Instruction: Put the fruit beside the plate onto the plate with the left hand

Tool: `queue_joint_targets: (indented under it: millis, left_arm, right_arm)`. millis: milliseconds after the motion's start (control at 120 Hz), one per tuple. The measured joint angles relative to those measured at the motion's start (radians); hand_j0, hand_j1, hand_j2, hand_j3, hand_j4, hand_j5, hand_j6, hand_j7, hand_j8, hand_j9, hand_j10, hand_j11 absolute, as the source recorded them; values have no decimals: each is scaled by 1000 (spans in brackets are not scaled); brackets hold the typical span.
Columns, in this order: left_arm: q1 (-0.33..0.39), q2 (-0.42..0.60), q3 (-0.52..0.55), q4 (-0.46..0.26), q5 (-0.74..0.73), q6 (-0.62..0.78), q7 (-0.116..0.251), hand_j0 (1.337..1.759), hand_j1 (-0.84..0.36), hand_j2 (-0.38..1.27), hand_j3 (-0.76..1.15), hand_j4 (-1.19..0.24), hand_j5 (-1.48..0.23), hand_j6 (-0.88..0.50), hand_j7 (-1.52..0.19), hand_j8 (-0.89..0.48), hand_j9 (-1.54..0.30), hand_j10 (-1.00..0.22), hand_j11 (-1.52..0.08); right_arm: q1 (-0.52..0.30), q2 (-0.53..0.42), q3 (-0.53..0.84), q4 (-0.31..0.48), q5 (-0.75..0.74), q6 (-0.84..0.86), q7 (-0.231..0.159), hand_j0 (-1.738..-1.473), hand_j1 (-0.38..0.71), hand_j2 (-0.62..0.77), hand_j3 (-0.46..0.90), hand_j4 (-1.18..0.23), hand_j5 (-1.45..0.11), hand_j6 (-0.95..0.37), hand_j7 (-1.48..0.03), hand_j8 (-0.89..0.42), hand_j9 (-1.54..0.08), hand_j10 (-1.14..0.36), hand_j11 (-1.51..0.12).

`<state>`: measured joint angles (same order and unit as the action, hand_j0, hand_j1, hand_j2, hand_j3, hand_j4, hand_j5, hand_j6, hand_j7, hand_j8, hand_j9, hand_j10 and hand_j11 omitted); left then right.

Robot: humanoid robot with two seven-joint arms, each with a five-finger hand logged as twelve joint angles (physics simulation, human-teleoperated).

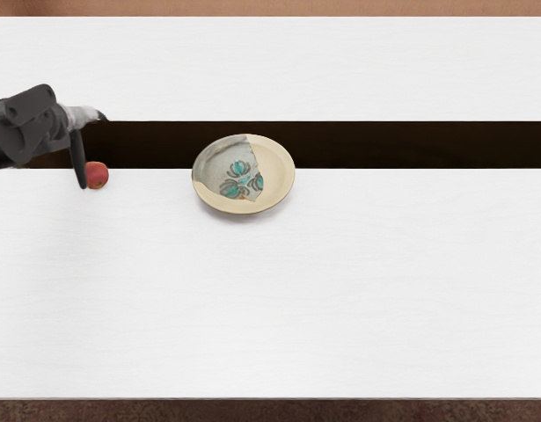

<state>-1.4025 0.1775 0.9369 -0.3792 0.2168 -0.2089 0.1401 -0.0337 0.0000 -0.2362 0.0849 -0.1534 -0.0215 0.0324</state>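
Left hand [48, 130]: fingers [79, 167] apart, nothing held, just beside fruit [97, 175]
Fruit: on surface [340, 290], left of plate [274, 180]
Plate: cream, patterned

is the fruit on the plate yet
Off: the fruit sits on the table, apart from the plate, to its left.
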Motion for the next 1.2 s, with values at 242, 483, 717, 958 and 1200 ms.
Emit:
queue_joint_targets:
  millis: [242,483,717,958,1200]
  left_arm:
    - [32,-25,-10,52,-5,24,-4,1658,273,14,0,-67,-84,-68,-84,-67,-84,-66,-84]
    - [66,-44,-18,69,-6,34,-8,1658,271,14,0,-69,-86,-70,-86,-69,-86,-68,-86]
    - [69,-50,-11,80,2,35,-3,1658,144,62,0,-188,-244,-189,-244,-188,-244,-187,-244]
    - [82,-51,-7,82,5,27,1,1656,112,-39,0,-290,-414,-291,-413,-292,-412,-292,-411]
    - [82,-52,-1,82,4,22,4,1657,-85,23,0,-402,-539,-403,-538,-403,-538,-403,-537]
  right_arm:
    - [0,0,0,0,0,0,0,-1658,-349,0,0,0,0,0,0,0,0,0,0]
    - [0,0,0,0,0,0,0,-1658,-349,0,0,0,0,0,0,0,0,0,0]
    - [0,0,0,0,0,0,0,-1658,-349,0,0,0,0,0,0,0,0,0,0]
    - [0,0,0,0,0,0,0,-1658,-349,0,0,0,0,0,0,0,0,0,0]
    - [0,0,0,0,0,0,0,-1658,-349,0,0,0,0,0,0,0,0,0,0]
